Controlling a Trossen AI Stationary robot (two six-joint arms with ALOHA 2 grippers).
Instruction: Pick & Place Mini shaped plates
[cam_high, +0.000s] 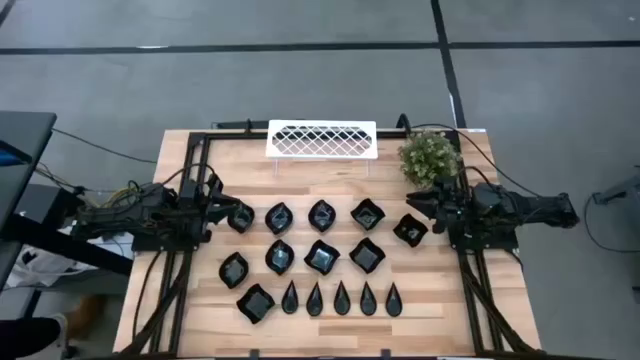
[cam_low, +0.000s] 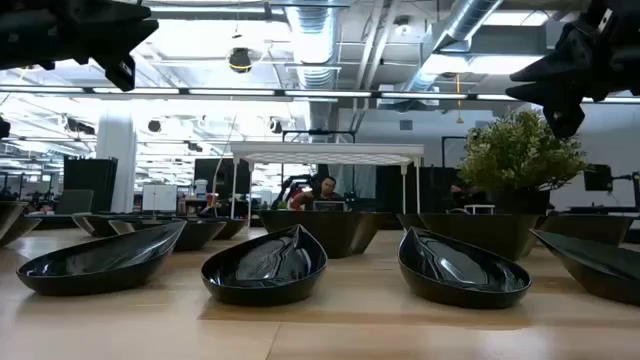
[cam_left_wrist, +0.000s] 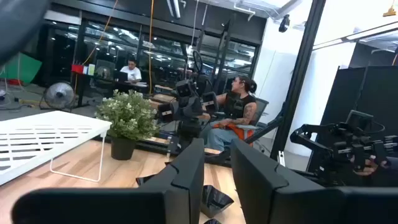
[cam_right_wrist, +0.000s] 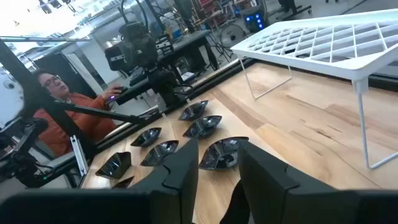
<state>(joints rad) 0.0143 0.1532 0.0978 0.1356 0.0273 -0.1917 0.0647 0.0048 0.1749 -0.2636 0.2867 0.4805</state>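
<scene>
Your plates (cam_high: 321, 257) lie in three rows on the table (cam_high: 430, 300): leaf and square dishes in the far and middle rows, narrow teardrops (cam_high: 341, 297) along the near row with one square at their left end. Your left gripper (cam_high: 232, 213) hangs at the left end of the far row, fingers (cam_left_wrist: 186, 177) a little apart, pinching nothing. Your right gripper (cam_high: 415, 205) hangs just beside the rightmost plate (cam_high: 409, 230), fingers (cam_right_wrist: 180, 171) spread, also bare. The rack (cam_high: 322, 139) and plant (cam_high: 430, 157) stand at the far edge.
</scene>
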